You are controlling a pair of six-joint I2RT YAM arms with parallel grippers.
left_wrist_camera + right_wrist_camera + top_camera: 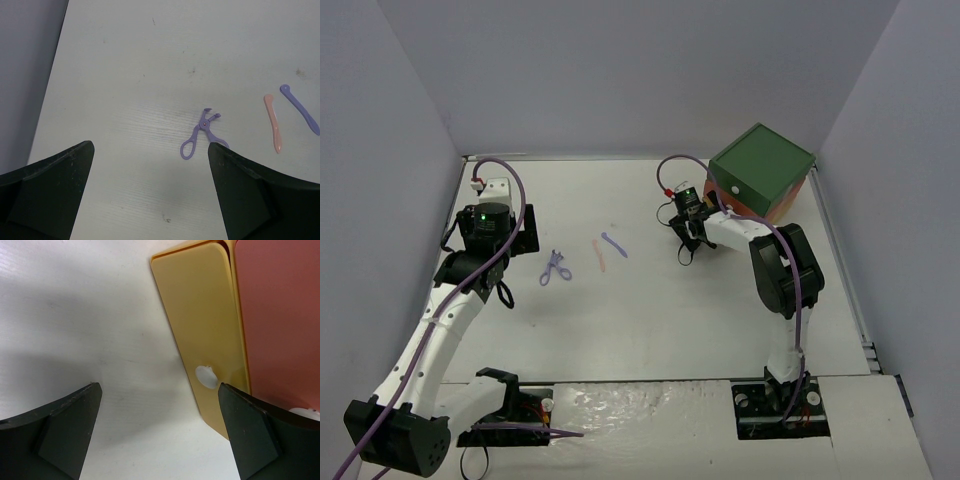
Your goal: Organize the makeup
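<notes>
A lilac scissor-like tool (556,268) lies on the table left of centre; it also shows in the left wrist view (201,133). A pink stick (600,255) and a lilac stick (614,244) lie just right of it, also seen in the left wrist view as the pink stick (273,123) and the lilac stick (300,108). My left gripper (150,165) is open and empty, above the table just short of the scissor-like tool. My right gripper (157,400) is open and empty, beside the yellow drawer front (200,325) and its white knob (207,376). No sponges, discs or dark sticks are in view.
The drawer chest (760,172) with a green top stands at the back right, by the right wall. Its red drawer (280,315) sits next to the yellow one. Grey walls close in the table on three sides.
</notes>
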